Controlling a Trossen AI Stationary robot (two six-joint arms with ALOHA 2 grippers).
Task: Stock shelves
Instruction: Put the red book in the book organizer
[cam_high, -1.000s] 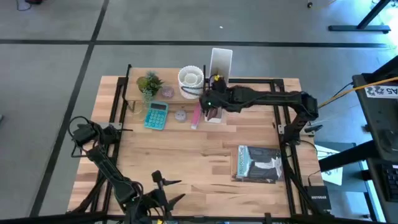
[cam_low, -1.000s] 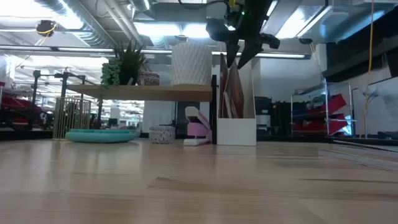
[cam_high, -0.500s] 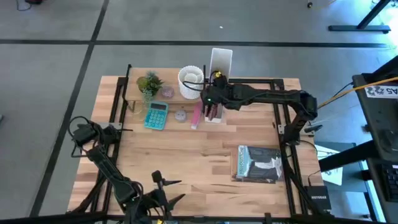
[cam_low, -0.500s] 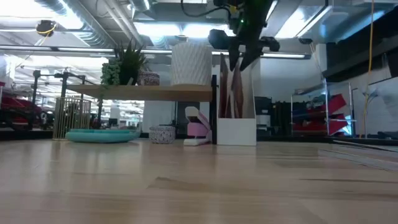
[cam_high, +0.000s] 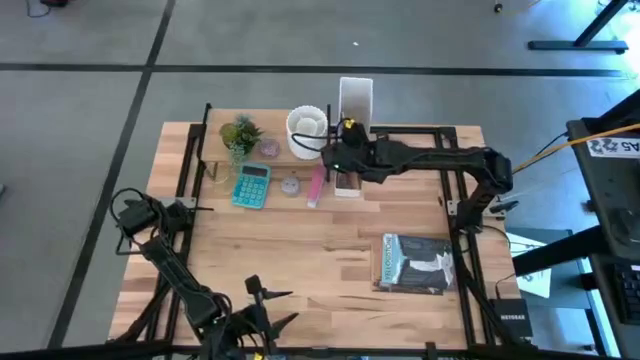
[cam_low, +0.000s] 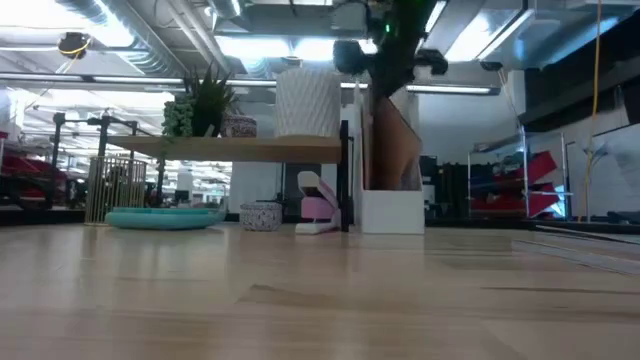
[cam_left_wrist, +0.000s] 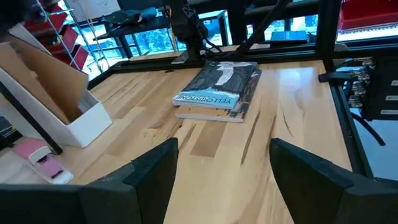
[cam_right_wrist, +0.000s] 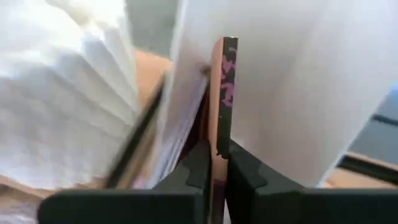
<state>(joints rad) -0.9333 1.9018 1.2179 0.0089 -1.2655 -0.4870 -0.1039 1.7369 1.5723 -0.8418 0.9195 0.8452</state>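
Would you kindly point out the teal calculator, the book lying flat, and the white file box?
teal calculator (cam_high: 251, 186): high view, middle of its keypad.
book (cam_high: 417, 263): high view, centre of its cover.
white file box (cam_low: 392, 212): low view, its low front wall.

Right arm stretched across table's far side toward centre, right gripper (cam_high: 343, 157) at far middle, fingers (cam_right_wrist: 245, 177) pinched tight on thin upright edge. Left arm folded at near left corner, left gripper (cam_left_wrist: 217, 168) low over table, fingers spread wide.
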